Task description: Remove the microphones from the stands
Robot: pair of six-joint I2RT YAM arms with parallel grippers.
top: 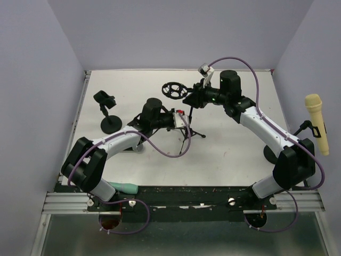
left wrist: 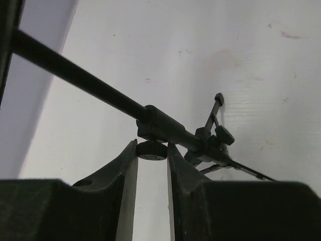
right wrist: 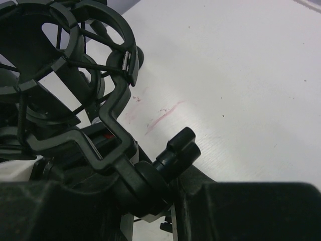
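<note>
The yellow microphone point(top: 315, 122) sits in a clip on a round-based stand point(top: 273, 154) at the table's right edge, with no gripper near it. In the middle a black tripod stand point(top: 193, 133) carries an empty shock mount point(top: 173, 89). My left gripper point(top: 184, 118) is shut on the small round knob point(left wrist: 151, 150) under the tripod's pole point(left wrist: 75, 73). My right gripper point(top: 193, 97) is shut on the shock mount's pivot joint point(right wrist: 145, 188), just below the mount's ring point(right wrist: 65, 65) and beside its wing screw point(right wrist: 180, 150).
A short stand with a black clip point(top: 106, 109) is at the back left. A teal object point(top: 123, 188) lies at the near edge by the left arm's base. Purple cables point(top: 165, 152) loop over both arms.
</note>
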